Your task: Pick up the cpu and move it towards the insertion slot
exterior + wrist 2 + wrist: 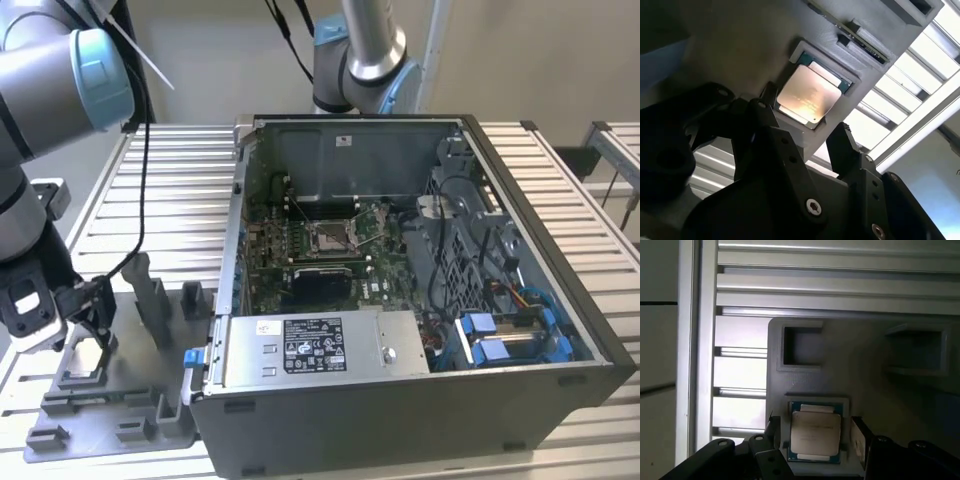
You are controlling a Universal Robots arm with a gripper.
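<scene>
**Currently: pincer (801,117) hanging spread over the cpu (809,95)**

Arm is reaching down at the exterior view's left, over the grey tray (130,400). Black fingers (765,107) are standing apart, one on each side of the cpu; whether they are touching it, cannot tell. Cpu is lying flat in a square recess of the tray, pale top facing up. Insertion slot (330,237) is sitting well apart, toward the exterior view's right, on the green board inside the open computer case (540,200). Tray and case are resting on the slatted surface (180,170).
</scene>
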